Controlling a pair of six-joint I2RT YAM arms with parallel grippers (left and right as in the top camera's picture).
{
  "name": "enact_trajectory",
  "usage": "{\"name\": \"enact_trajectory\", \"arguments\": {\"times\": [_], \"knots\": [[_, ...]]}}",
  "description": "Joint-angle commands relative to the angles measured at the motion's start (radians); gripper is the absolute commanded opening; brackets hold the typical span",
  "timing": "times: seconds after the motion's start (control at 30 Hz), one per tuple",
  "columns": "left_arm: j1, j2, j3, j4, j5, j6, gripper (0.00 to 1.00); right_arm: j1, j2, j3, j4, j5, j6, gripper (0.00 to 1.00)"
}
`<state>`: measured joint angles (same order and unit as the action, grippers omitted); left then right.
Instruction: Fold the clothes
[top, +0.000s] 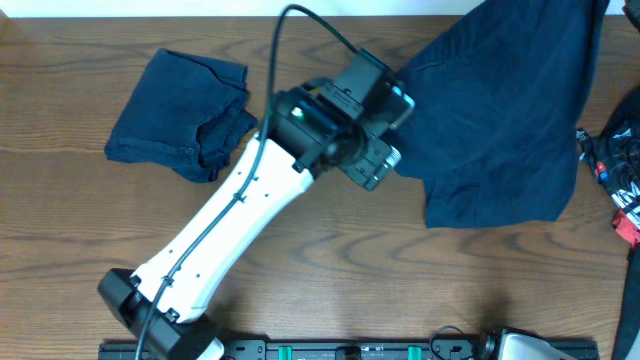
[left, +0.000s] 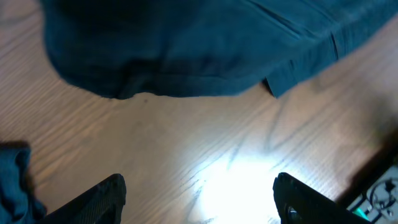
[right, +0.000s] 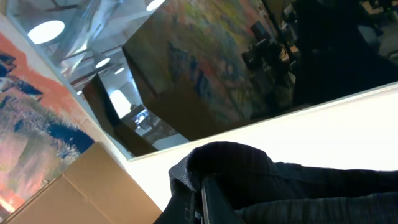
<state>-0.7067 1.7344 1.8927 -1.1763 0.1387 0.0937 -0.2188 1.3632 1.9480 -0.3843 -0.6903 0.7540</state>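
Note:
A large pair of dark navy shorts (top: 500, 120) is spread over the table's back right, its far corner raised toward the top right edge. My right gripper (right: 208, 198) is shut on a fold of these shorts (right: 298, 183) and held high; it is out of the overhead view. My left gripper (top: 400, 130) is open and empty, hovering over bare wood just at the near left edge of the shorts (left: 186, 50); its fingers (left: 199, 186) are wide apart. A second pair of navy shorts (top: 185, 115) lies bunched at the back left.
A black, red and white patterned item (top: 620, 175) lies at the right table edge. The left arm (top: 230, 220) stretches diagonally from the front left. A wooden table (top: 400, 280) lies beneath. The second shorts' corner shows in the left wrist view (left: 15, 186).

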Motion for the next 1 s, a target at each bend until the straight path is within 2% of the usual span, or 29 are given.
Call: {"name": "enact_trajectory", "arguments": {"times": [0.0, 0.17, 0.33, 0.57, 0.7, 0.87, 0.97], "knots": [[0.071, -0.047, 0.007, 0.006, 0.011, -0.089, 0.78, 0.011, -0.033, 0.016, 0.023, -0.026, -0.011, 0.01], [0.201, -0.047, 0.007, 0.020, 0.268, -0.151, 0.78, 0.010, -0.070, 0.016, 0.042, -0.025, -0.011, 0.01], [0.282, -0.049, 0.007, 0.034, 0.400, -0.188, 0.78, 0.010, -0.095, 0.016, 0.040, -0.025, -0.046, 0.01], [0.320, -0.049, 0.007, 0.034, 0.403, -0.248, 0.77, 0.010, -0.093, 0.016, 0.033, -0.025, -0.045, 0.01], [0.320, -0.049, 0.007, 0.031, 0.393, -0.185, 0.70, 0.010, -0.093, 0.016, 0.033, -0.025, -0.045, 0.01], [0.320, -0.051, 0.007, 0.036, 0.343, -0.112, 0.71, 0.010, -0.093, 0.016, 0.033, -0.043, -0.049, 0.01], [0.321, -0.051, 0.007, 0.046, 0.344, -0.113, 0.72, 0.010, -0.093, 0.016, 0.033, -0.051, -0.061, 0.01]]}}
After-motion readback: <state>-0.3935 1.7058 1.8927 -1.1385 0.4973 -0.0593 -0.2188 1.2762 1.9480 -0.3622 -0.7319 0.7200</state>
